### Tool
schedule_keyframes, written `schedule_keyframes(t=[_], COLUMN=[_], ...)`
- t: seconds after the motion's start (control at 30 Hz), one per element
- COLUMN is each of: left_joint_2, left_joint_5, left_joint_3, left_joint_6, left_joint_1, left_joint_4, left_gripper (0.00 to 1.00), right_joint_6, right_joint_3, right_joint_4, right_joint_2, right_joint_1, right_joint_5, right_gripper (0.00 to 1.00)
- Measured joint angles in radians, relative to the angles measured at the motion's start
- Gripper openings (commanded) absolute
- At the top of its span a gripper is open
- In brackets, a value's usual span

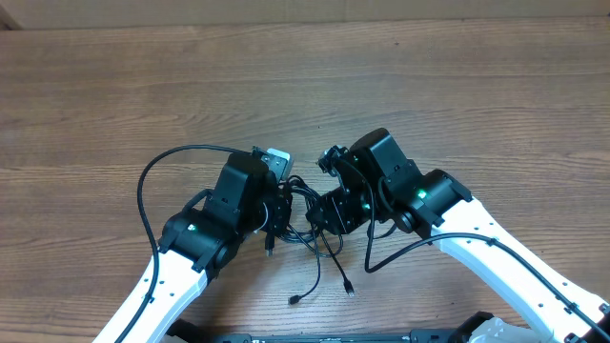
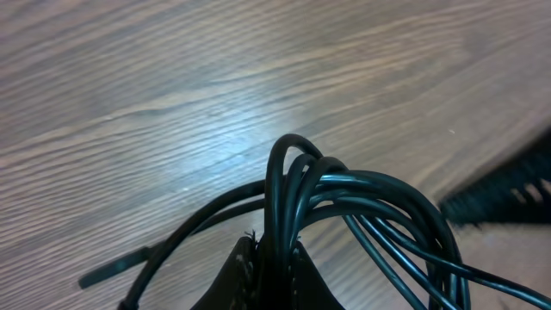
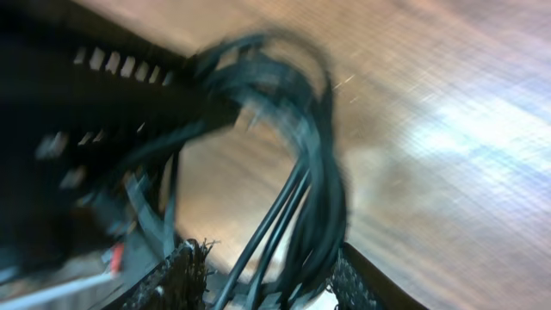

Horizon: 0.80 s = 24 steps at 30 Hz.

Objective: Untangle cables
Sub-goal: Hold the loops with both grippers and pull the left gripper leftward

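Observation:
The cables (image 1: 301,193) form a tangled black bundle between my two grippers, near the table's front. Loose strands trail toward me and end in small plugs (image 1: 349,288). My left gripper (image 1: 279,211) is shut on the bundle. In the left wrist view its fingertips (image 2: 277,250) pinch several strands, and the cables (image 2: 344,185) arch up and over in a loop. My right gripper (image 1: 319,214) faces it from the right. In the blurred right wrist view its jaws (image 3: 269,271) stand apart around the cables (image 3: 318,172), which run closer to the right finger (image 3: 353,277).
A thicker black arm wire (image 1: 145,186) loops out to the left of the left arm. Another arm wire (image 1: 381,259) runs over the right arm. The left arm's dark body (image 3: 86,129) fills the right wrist view's left side. A wooden table (image 1: 305,86) lies all around.

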Motion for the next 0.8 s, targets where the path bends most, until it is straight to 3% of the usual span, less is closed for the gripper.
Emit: schedule_keyframes(t=[0.2,0.37,0.47,0.57,0.7,0.8], left_joint_2=[0.000,0.000,0.000,0.000,0.000,-0.008], left_joint_5=[0.069,0.109,0.114,0.117,0.117,0.117], left_joint_3=[0.000,0.000,0.000,0.000,-0.003,-0.003], left_joint_6=[0.009,0.015,0.015,0.015,0.019,0.018], left_joint_1=[0.000,0.000,0.000,0.000,0.000,0.000], left_joint_4=[0.003,0.005,0.006,0.010,0.035,0.064], left_gripper=[0.05,0.04,0.04,0.04,0.04,0.04], right_joint_6=[0.024,0.029,0.036,0.041,0.044,0.042], right_joint_3=[0.000,0.000,0.000,0.000,0.000,0.000], right_joint_4=[0.042,0.086,0.081,0.059,0.030,0.024], right_joint_2=[0.000,0.000,0.000,0.005,0.014,0.020], right_joint_1=[0.002,0.002,0.002,0.002,0.003,0.002], right_joint_5=[0.130,0.161,0.146,0.127,0.116,0.098], right_gripper=[0.46,0.21,0.12,0.12,0.23,0.26])
